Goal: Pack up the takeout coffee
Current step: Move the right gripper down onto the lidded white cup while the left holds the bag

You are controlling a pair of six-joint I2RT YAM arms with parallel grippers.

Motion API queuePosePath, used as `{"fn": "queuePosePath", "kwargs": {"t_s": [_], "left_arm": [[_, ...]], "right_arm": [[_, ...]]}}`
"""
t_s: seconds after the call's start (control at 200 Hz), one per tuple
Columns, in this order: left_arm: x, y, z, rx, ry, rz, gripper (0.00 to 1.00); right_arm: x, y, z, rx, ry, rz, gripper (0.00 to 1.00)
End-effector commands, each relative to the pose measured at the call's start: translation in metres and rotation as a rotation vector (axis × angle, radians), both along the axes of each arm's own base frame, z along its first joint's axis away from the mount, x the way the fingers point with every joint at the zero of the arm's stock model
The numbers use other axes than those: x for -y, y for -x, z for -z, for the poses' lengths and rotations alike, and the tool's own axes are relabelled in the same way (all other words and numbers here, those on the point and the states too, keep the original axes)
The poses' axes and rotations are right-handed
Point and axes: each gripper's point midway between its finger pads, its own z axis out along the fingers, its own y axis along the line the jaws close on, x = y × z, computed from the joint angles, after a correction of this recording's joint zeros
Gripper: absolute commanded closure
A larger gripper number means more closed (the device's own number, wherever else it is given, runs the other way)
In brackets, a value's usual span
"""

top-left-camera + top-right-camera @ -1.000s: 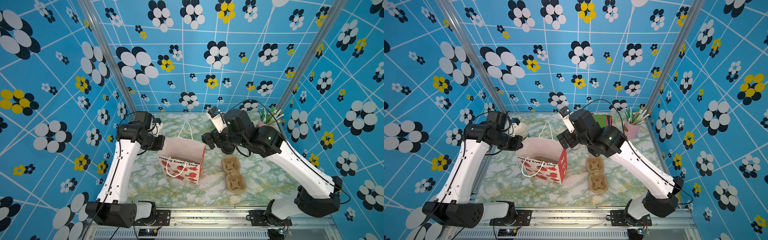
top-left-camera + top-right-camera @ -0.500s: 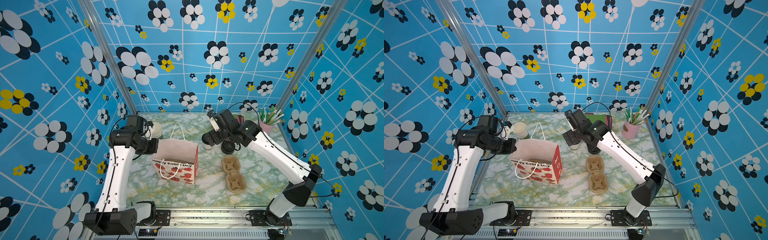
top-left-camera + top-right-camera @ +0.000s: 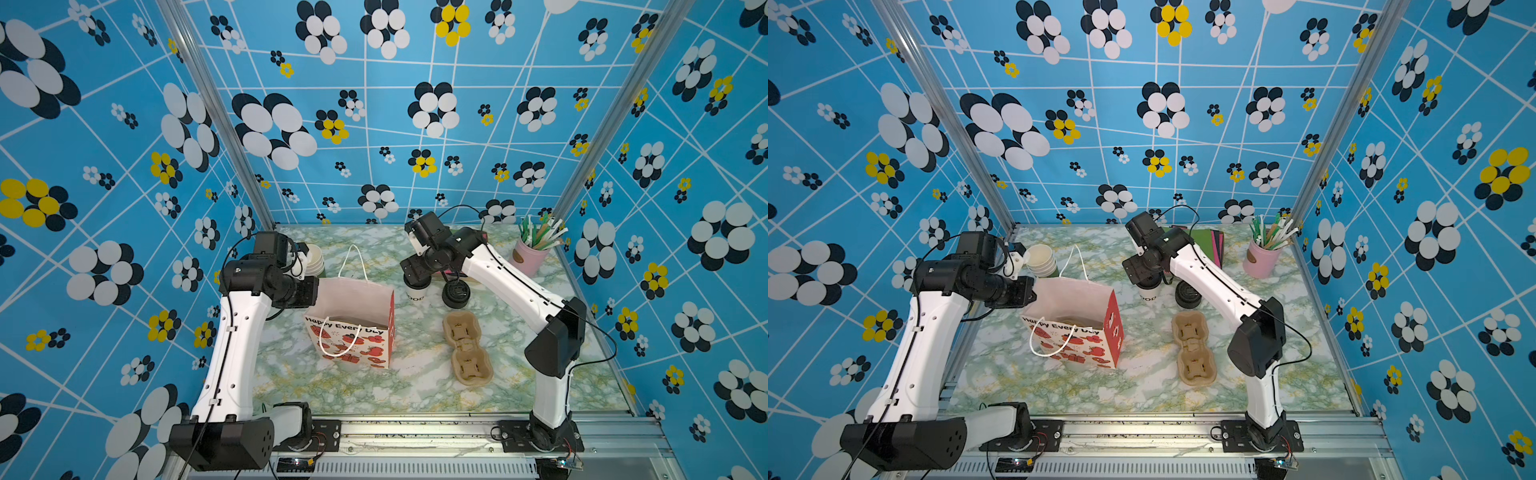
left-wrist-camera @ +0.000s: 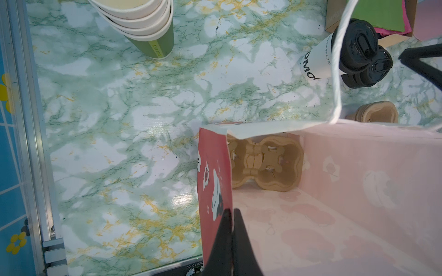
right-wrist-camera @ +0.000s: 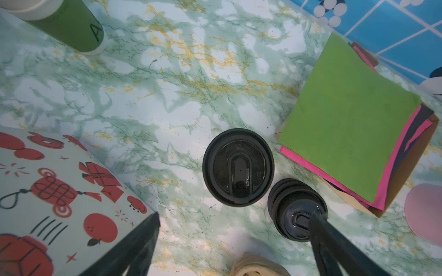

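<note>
Hovering above takeout coffee (image 5: 238, 167), right pincer (image 5: 234, 216) spread wide; left pincer (image 4: 231, 211) clamping paper bag (image 4: 215, 167) wall.

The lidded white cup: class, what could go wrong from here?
The open right end effector hangs over the white paper cup with black lid; one finger, above the stack of black plastic lids, may knock it. The red-and-white paper gift bag could slip from the shut left end effector.
</note>
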Motion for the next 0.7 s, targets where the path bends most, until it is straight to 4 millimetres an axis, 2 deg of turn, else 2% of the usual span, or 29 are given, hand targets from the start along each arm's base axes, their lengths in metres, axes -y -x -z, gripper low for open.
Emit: {"fn": "queuePosePath", "kwargs": {"t_s": [0.0, 0.17, 0.285, 0.32, 0.33, 0.355, 0.695], "left_arm": [[0.001, 0.002, 0.005, -0.015, 0.022, -0.001, 1.0], [0.003, 0.001, 0.005, -0.011, 0.029, 0.003, 1.0], [0.004, 0.0, 0.007, -0.014, 0.033, 0.003, 1.0], [0.004, 0.0, 0.007, -0.015, 0.035, 0.005, 1.0], [0.004, 0.0, 0.007, -0.015, 0.035, 0.005, 1.0], [0.004, 0.0, 0.007, -0.015, 0.037, 0.005, 1.0], [0.006, -0.001, 0.011, -0.02, 0.048, 0.007, 1.0]], "right_arm": [[0.0, 0.002, 0.01, -0.063, 0.013, -0.02, 0.01], [-0.001, -0.005, 0.024, -0.112, 0.05, -0.013, 0.01], [-0.002, -0.007, 0.028, -0.144, 0.067, -0.011, 0.01], [-0.001, -0.007, 0.024, -0.146, 0.064, -0.008, 0.01], [-0.002, -0.008, 0.034, -0.164, 0.077, -0.007, 0.01], [-0.002, -0.009, 0.038, -0.177, 0.085, -0.004, 0.01], [-0.004, -0.017, 0.058, -0.255, 0.108, 0.006, 0.02]]}}
